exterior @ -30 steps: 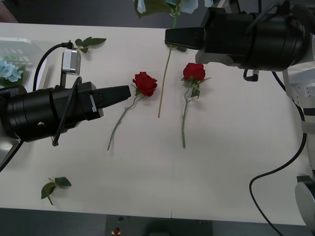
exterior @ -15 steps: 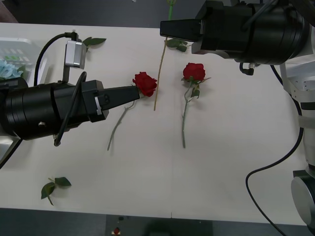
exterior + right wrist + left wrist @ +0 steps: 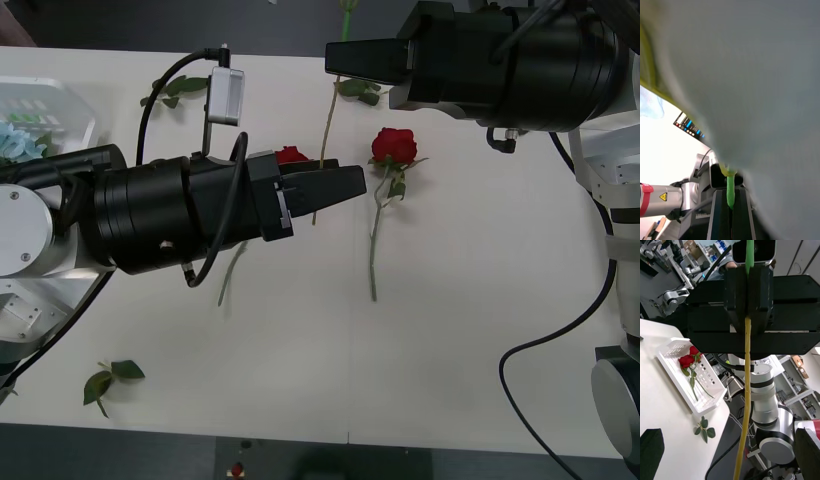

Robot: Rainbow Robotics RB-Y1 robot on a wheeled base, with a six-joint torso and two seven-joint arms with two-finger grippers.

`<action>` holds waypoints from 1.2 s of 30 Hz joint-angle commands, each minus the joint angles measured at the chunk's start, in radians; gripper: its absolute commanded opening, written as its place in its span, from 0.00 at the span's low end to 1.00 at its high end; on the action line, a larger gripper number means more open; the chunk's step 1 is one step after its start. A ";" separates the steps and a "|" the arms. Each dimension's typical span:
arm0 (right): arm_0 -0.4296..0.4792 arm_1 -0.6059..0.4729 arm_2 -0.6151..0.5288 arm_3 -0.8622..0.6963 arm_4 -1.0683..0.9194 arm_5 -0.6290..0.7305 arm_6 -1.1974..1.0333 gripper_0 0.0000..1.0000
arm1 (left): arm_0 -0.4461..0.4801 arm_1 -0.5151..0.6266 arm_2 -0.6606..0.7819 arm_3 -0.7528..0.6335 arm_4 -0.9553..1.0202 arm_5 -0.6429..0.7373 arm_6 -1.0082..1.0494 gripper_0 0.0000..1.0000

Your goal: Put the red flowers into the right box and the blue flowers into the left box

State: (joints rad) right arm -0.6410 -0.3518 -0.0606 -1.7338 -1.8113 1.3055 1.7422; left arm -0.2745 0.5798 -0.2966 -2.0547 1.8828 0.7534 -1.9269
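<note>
My right gripper (image 3: 340, 62) is shut on the long stem of a blue flower (image 3: 324, 140), which hangs over the table's far middle with its bloom above the picture. The right wrist view has that green stem (image 3: 730, 193) pinched between the black fingers. My left gripper (image 3: 352, 186) is open at the stem's lower end, and the stem (image 3: 746, 363) runs down between its spread fingers. One red rose (image 3: 394, 146) lies on the table. Another red rose (image 3: 292, 154) peeks out behind my left arm. The left box (image 3: 55, 100) holds a blue flower (image 3: 14, 143). The right box (image 3: 711, 399) holds red roses (image 3: 686, 360).
Loose leaf sprigs lie at the far left (image 3: 180, 87), near the front left edge (image 3: 110, 379) and by the right box (image 3: 703, 426). A black cable (image 3: 560, 340) loops over the table's right side.
My left arm has swung right, past the left rose, until its open fingers reach the hanging stem. The right gripper closed on the stem a few seconds ago and now holds still.
</note>
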 commanded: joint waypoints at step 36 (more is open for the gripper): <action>-0.025 0.013 -0.010 -0.018 -0.017 -0.002 0.057 1.00 | -0.026 0.052 0.004 -0.032 0.030 -0.065 0.011 0.00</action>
State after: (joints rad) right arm -0.6410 -0.3518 -0.0606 -1.7338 -1.8114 1.3054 1.7682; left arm -0.2762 0.5896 -0.3320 -2.0547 1.8885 0.6961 -1.9268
